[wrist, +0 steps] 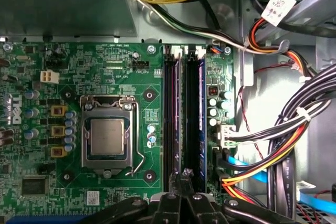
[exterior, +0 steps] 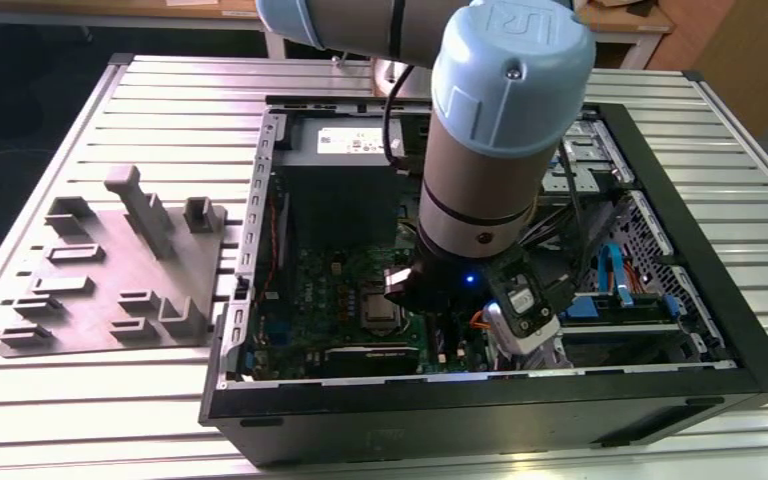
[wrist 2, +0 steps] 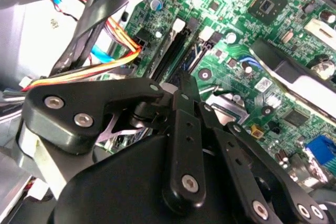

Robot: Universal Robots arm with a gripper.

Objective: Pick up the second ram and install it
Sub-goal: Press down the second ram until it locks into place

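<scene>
Your gripper (wrist: 185,178) sits low over the motherboard (wrist: 105,66), fingers together above the memory slots (wrist: 174,114), with the second ram (wrist: 201,119) seated alongside.

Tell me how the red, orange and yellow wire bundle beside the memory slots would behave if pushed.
Probably floppy: the wire bundle hangs in loose curves, so it should bend aside. Likely light, being thin strands. It might spring back or snag, since one end seems fixed near the edge of the motherboard.
</scene>
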